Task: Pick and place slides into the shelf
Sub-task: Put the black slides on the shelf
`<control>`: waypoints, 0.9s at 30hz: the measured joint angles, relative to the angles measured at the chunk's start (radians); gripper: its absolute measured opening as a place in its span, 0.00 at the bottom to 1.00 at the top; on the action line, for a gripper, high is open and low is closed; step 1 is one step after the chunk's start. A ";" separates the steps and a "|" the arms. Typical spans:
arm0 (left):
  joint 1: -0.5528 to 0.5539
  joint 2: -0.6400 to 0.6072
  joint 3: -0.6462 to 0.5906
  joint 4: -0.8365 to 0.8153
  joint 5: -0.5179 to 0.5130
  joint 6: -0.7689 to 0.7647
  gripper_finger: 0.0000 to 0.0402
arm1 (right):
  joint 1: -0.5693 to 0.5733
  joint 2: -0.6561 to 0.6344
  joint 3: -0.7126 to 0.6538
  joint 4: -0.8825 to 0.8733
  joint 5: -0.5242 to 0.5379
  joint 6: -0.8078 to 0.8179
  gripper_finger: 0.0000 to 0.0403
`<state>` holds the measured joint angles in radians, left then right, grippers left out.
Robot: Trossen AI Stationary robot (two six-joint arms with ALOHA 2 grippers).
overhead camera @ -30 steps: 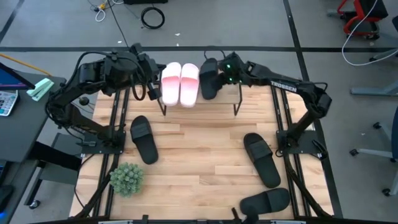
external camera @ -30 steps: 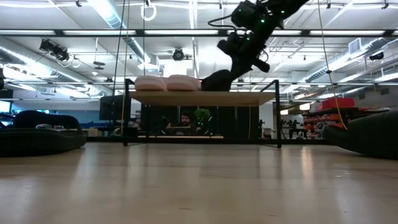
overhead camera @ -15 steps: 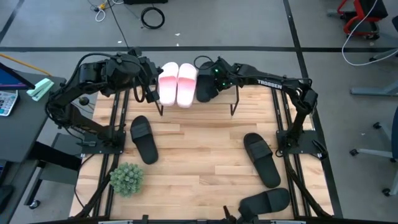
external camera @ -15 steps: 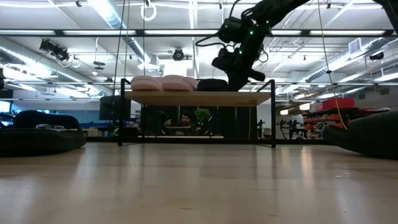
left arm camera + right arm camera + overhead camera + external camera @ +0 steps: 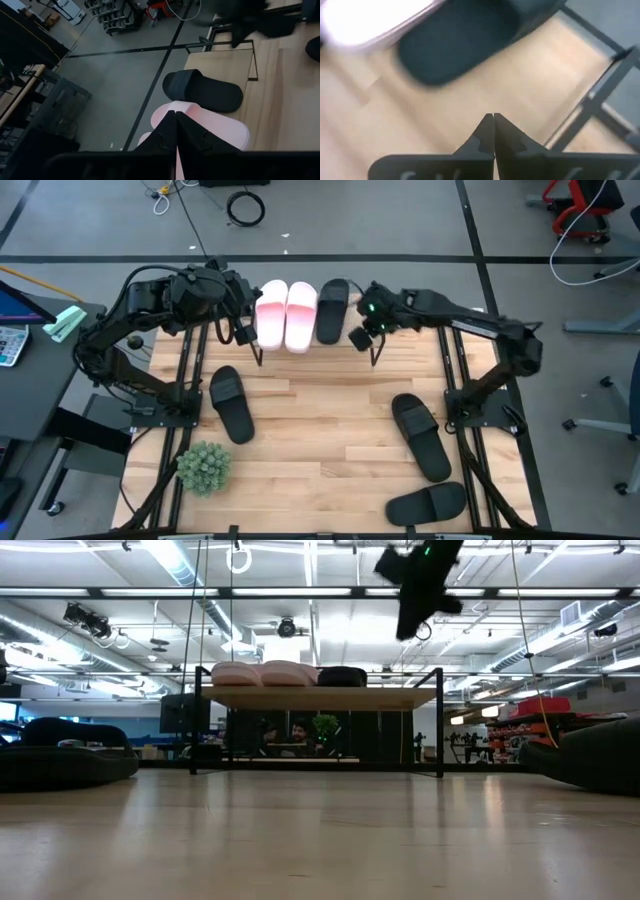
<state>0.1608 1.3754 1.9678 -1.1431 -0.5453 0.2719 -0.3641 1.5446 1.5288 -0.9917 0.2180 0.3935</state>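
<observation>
The shelf (image 5: 320, 698) stands at the table's far edge. On its top plank lie two pale pink slides (image 5: 286, 315) and one black slide (image 5: 332, 310), side by side on their soles. My right gripper (image 5: 360, 337) is shut and empty. It hangs high over the bare right part of the plank (image 5: 530, 85), to the right of the black slide (image 5: 460, 45). My left gripper (image 5: 176, 117) is shut and waits above the shelf's left end, over a pink slide (image 5: 220, 130). Three more black slides (image 5: 230, 402), (image 5: 420, 435), (image 5: 428, 502) lie on the table.
A small green plant (image 5: 204, 468) stands near the table's near left corner. The metal arm frames run along the left (image 5: 185, 380) and right (image 5: 455, 380) sides. Open tabletop (image 5: 320, 420) lies in the middle, between the loose slides.
My right gripper was shut against the black slide, tilted on the shelf top next to the pink slides. The slide now lies flat there. The gripper then rose and drew back toward the right.
</observation>
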 joint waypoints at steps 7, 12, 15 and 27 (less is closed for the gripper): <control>0.000 0.000 0.000 -0.023 0.000 -0.034 0.05 | 0.440 -0.076 0.000 -0.103 0.056 0.273 0.00; 0.000 0.010 0.000 -0.065 0.000 -0.060 0.01 | 0.788 0.026 0.000 -0.095 0.216 0.523 0.00; 0.000 0.018 -0.001 -0.085 0.000 -0.086 0.02 | 0.926 0.115 0.000 -0.089 0.191 0.690 0.00; -0.061 0.066 -0.082 -0.107 0.000 -0.250 0.02 | 1.139 0.277 0.000 -0.075 0.108 0.726 0.03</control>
<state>0.1002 1.4410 1.8854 -1.2506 -0.5449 0.0215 0.7753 1.8211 1.5288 -1.0665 0.3262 1.1190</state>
